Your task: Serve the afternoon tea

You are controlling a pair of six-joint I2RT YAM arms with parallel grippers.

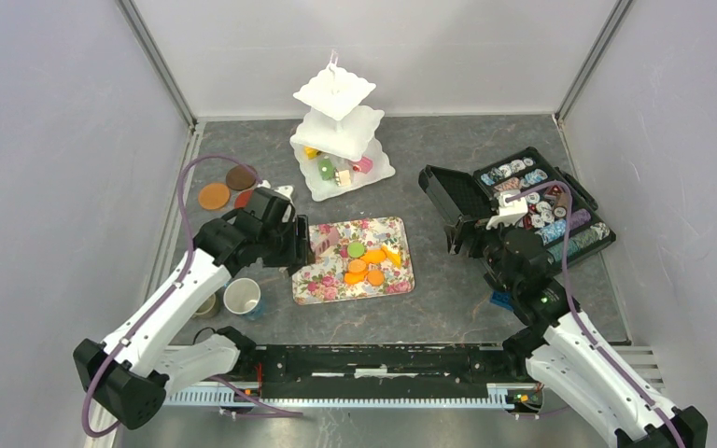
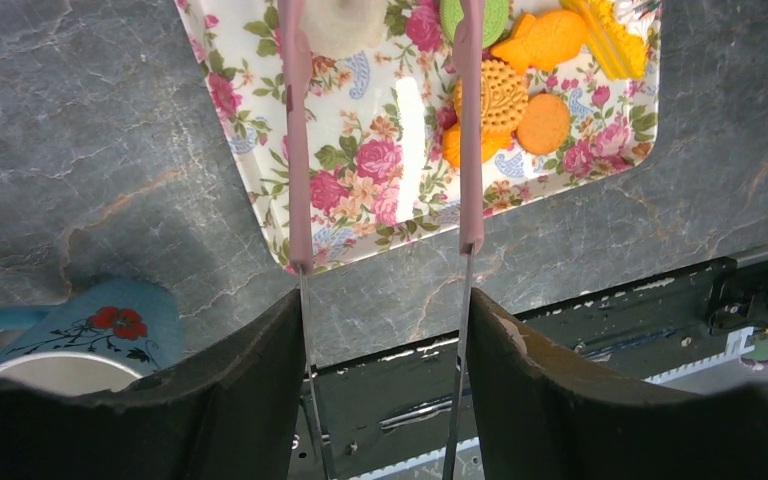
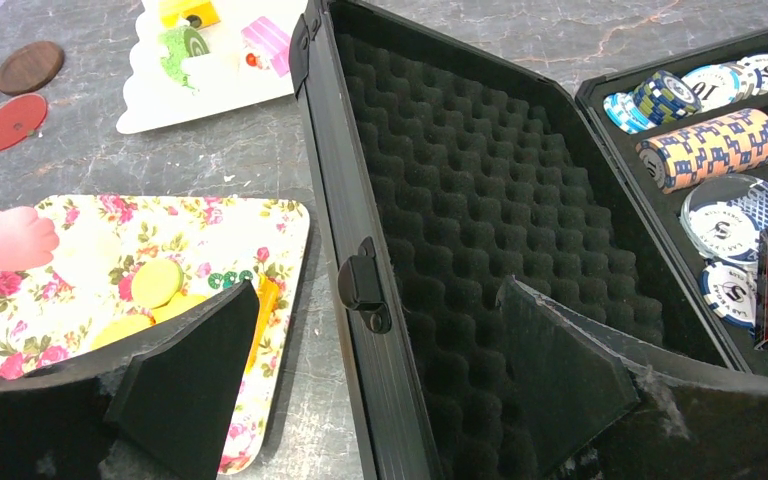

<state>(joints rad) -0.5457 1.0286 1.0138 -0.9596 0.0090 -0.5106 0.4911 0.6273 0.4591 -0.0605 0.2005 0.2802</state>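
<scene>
The left tool [image 2: 382,300] is clenched on pink tongs [image 2: 298,150], whose two arms run out from its fingers over the near left corner of the floral tray [image 1: 310,289]. A cream cake [image 2: 345,25] lies on the tray between the tongs' arms, against one of them; the tips are cut off at the edge of the wrist view, so I cannot tell whether the cake is pinched. Orange biscuits [image 2: 543,122] sit together on the right half of the tray, beside a green one [image 2: 488,15] and a yellow piece [image 2: 615,35]. A teal cup [image 2: 110,330] stands upright on the desk [image 1: 448,299] just left of the tray's near corner. Three saucers [image 1: 214,196] lie flat on the desk at far left. The white tiered stand [image 1: 336,140] behind the tray carries small cakes on its lowest tier. The right tool [image 3: 375,300] is released and holds nothing, facing the foam-lined lid of the open case [image 1: 456,194] of chips [image 3: 710,148].
</scene>
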